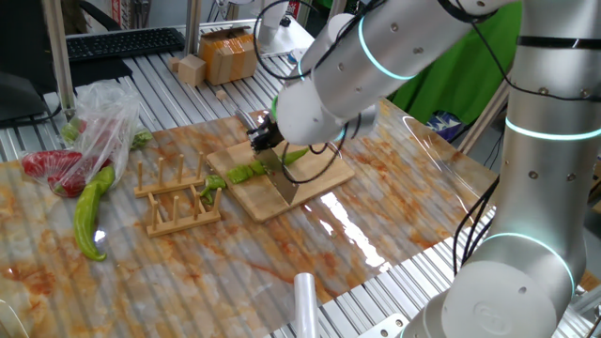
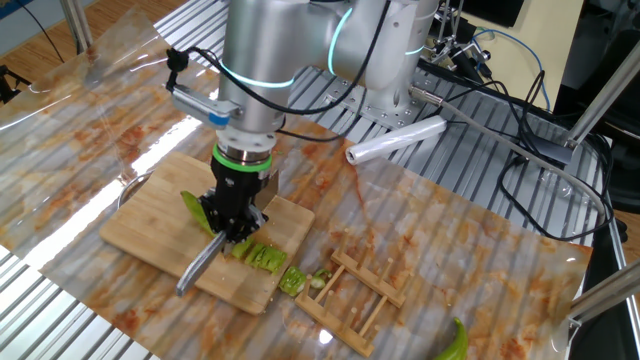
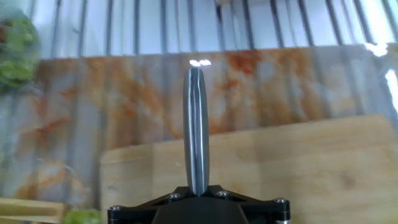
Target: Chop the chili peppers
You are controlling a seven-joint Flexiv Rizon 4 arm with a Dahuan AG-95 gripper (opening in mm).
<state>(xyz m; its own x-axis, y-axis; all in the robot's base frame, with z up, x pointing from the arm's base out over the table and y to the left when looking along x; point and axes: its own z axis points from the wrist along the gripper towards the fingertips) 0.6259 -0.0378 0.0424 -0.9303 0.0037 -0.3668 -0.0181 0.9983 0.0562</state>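
Green chili peppers [image 2: 262, 256] lay on the wooden cutting board [image 2: 150, 222], partly cut into short chunks, and a few pieces [image 1: 213, 183] were beside the wooden rack [image 1: 178, 199]. The gripper [image 2: 236, 215] was fully closed on a knife [image 1: 281, 178], its blade resting on the board.

place: robotics lab | cues: metal-slat bench [image 1: 394, 296] under marble-print sheet [image 2: 470, 230] | keyboard [image 1: 122, 42], cardboard boxes [image 1: 230, 54] behind the gripper | loose cables [image 2: 510, 110], green backdrop [image 1: 460, 66] beside the arm
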